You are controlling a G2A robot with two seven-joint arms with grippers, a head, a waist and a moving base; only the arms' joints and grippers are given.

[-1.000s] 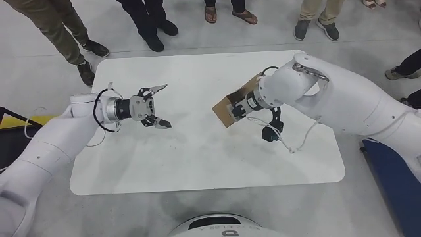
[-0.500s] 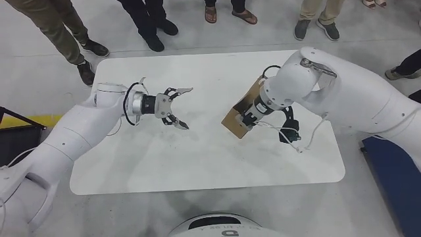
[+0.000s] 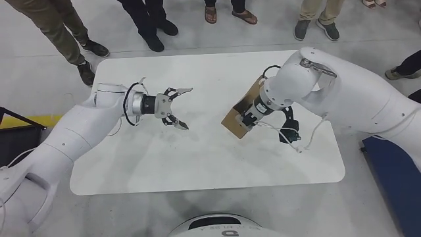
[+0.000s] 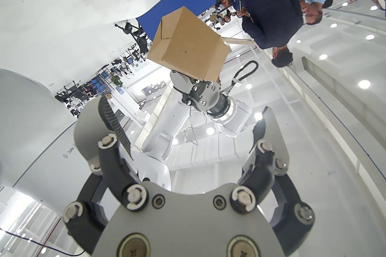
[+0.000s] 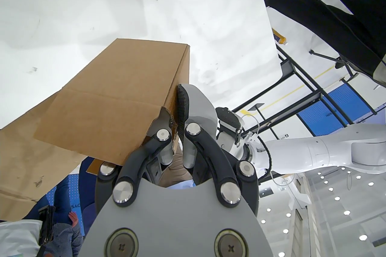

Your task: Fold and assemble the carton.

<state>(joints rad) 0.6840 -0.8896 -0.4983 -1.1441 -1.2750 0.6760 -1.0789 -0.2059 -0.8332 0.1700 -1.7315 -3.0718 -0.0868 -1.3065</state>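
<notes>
The carton [image 3: 238, 110] is plain brown corrugated board, already opened out into a box shape. It hangs tilted in the air over the right half of the white surface [image 3: 197, 164] and does not appear to touch it. It looks light and hollow, so weight should be no trouble; the risk is more likely in the thin walls. These are probably stiff across a panel but ready to buckle at the scored creases, or to dent under a hard pinch. The right gripper [image 5: 175, 107] is clamped on one wall at the carton's open end, one finger outside and the other tucked inside. The board edge beside that finger is ragged, which suggests it tears easily there. In the left wrist view the far end shows flaps meeting along a seam, so that end seems closed. In the right wrist view a loose flap trails off from the held end, creased and a little scuffed. A second hold would likely sit best near a corner or crease, where the board is stiffest, and a flap should answer better to a push at its free edge than to a squeeze mid-panel. The left gripper [image 3: 187, 108] hovers above the middle of the surface with its fingers spread wide, holding nothing, aimed at the carton but well apart from it.
</notes>
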